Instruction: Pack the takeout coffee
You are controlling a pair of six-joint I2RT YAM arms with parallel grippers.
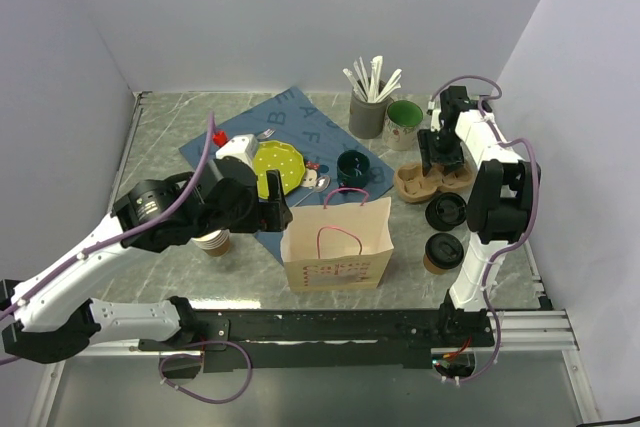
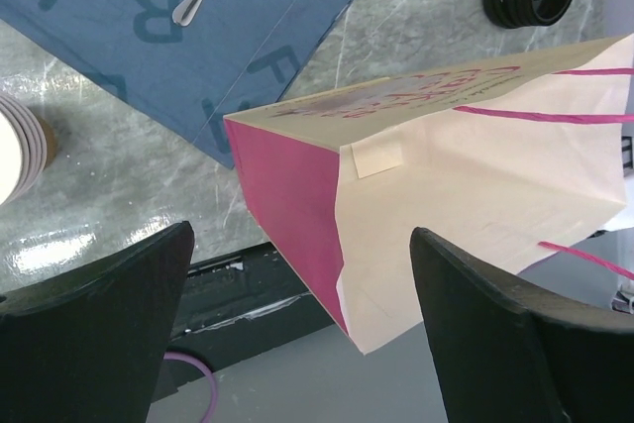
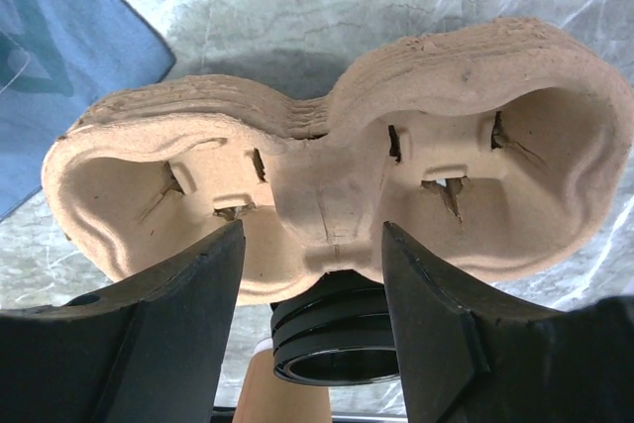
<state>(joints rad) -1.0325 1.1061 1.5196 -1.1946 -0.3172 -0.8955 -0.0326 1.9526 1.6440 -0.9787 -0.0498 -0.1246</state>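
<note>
The takeout coffee [image 1: 443, 252], a brown paper cup with a black lid, stands at the near right of the table, right of the paper bag [image 1: 337, 244]. The bag stands upright with its top open and pink handles up. My left gripper [image 1: 274, 211] is open beside the bag's left side. In the left wrist view the bag's [image 2: 446, 195] lower corner lies between the wide-open fingers [image 2: 99, 324] without touching them. My right gripper [image 1: 440, 154] hangs over the pulp cup carrier [image 3: 327, 175], open, its fingers [image 3: 178, 314] on either side of the carrier's narrow middle.
A stack of black lids [image 1: 447, 212] lies between carrier and coffee. Lidless paper cups [image 1: 213, 241] stand under the left arm. On the blue mat [image 1: 300, 127] are a yellow plate [image 1: 277, 167] and a dark mug [image 1: 353, 167]. A green mug [image 1: 404, 123] and a utensil cup [image 1: 367, 112] stand behind.
</note>
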